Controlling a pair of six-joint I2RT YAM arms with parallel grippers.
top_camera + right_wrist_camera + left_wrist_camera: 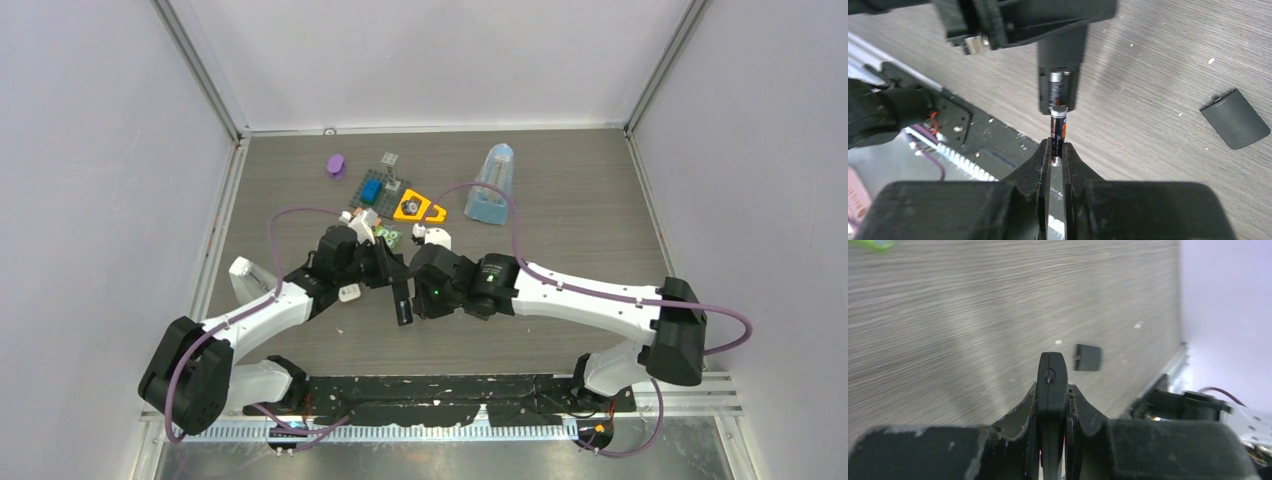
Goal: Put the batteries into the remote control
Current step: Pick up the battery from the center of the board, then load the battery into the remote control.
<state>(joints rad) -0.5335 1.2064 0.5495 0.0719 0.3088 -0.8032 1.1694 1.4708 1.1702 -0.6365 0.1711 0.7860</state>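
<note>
The tabletop (560,330) carries a pale blue see-through container (490,187) at its far side; what is in it cannot be made out. The left tool (1052,390) is clamped on the dark remote control (1060,50), which is held above the surface near the middle. Only the right wrist view shows its open battery bay. One battery (1055,89) lies inside. A second battery (1057,131) is pinched in the right tool (1057,156), with its top end at the bay's near edge. One loose black cover (1234,118) lies flat off to the side and shows in both wrist views. Visible in all: two batteries, one remote control, one cover.
</note>
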